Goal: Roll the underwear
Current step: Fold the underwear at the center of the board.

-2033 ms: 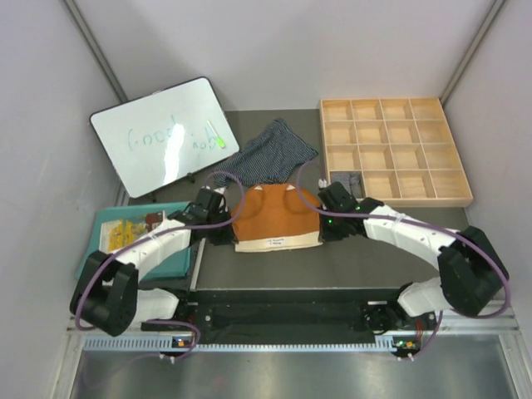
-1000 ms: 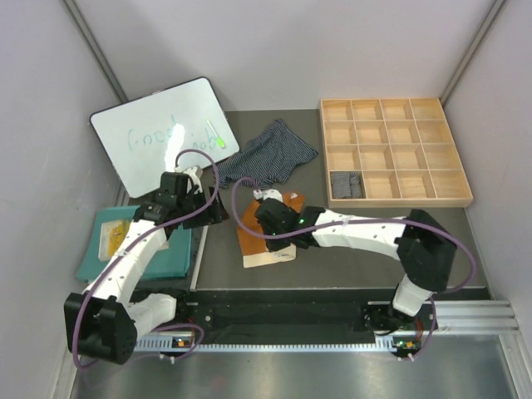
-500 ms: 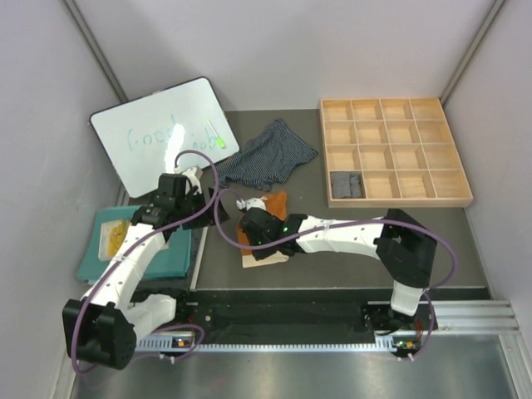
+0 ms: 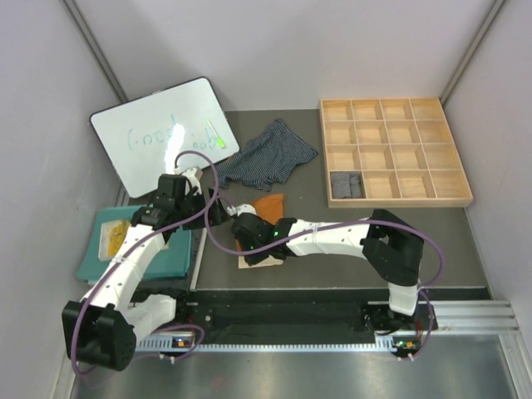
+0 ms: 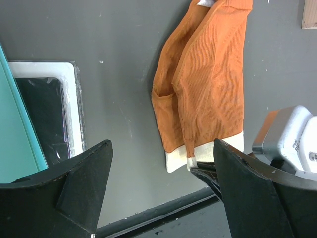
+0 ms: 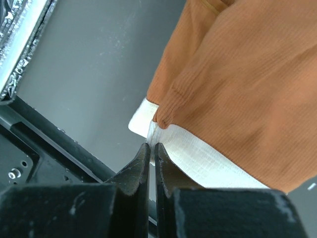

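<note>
the rust-orange underwear [image 6: 237, 84] is being pinched at the edge of its cream waistband [image 6: 198, 161] by the right gripper [image 6: 151, 153], whose jaws are being pressed together on the cloth. the garment is being kept folded into a narrow strip on the grey table [image 4: 332, 268], left of centre. whether its pinched end is being lifted off the table cannot be told. the left gripper [image 5: 158, 198] is being held just to the left of the strip, its jaws spread wide with nothing between them. the navy striped underwear [image 4: 268, 156] is being left crumpled farther back, beside the whiteboard [image 4: 158, 133]. the grey pinstriped underwear [image 4: 346, 183] is being kept in the near-left compartment of the wooden tray [image 4: 399, 202].
</note>
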{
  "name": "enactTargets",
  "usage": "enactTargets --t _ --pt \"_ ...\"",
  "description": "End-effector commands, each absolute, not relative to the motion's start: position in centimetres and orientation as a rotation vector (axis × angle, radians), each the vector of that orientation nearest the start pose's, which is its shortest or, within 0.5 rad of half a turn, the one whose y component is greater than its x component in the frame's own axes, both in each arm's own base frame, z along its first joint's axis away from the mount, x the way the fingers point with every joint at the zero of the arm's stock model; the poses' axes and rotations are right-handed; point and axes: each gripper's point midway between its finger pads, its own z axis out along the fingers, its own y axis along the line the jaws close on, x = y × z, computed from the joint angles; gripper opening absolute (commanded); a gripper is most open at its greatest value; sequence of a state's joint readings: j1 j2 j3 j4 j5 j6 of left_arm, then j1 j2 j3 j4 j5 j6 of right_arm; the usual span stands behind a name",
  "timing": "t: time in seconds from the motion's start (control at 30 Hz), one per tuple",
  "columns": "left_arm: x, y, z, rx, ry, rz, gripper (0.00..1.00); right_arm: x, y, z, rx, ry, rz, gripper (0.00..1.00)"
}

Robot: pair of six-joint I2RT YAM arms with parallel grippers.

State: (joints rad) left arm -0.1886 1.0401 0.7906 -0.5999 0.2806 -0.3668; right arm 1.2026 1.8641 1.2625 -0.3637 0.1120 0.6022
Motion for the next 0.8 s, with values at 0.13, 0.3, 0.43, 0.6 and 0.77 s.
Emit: enactTargets --t 0.13,0.3,0.43,0.6,0.77 --pt "25.1 -11.2 13.7 -0.072 2.437 -0.597 0.87 15.6 45.3 7.3 -0.773 2.429 0.694 0.0" --pt "25.1 -11.2 13.6 -0.073 2.443 -0.596 0.86 15.2 45.5 7.4 -0.795 2.403 0.71 0.0" --pt "25.1 -11.2 13.4 -0.075 2.452 -0.597 0.86 14.9 45.7 6.6 -0.822 2.413 0.72 0.0" --pt "25.1 -11.3 13.0 -0.097 2.466 -0.606 0.86 14.6 45.4 7.3 -0.833 2.416 0.728 0.38" --pt "25.3 -12.2 12.1 -0.174 2.476 -0.682 0.79 13.7 41.4 10.1 -0.8 2.379 0.734 0.64"
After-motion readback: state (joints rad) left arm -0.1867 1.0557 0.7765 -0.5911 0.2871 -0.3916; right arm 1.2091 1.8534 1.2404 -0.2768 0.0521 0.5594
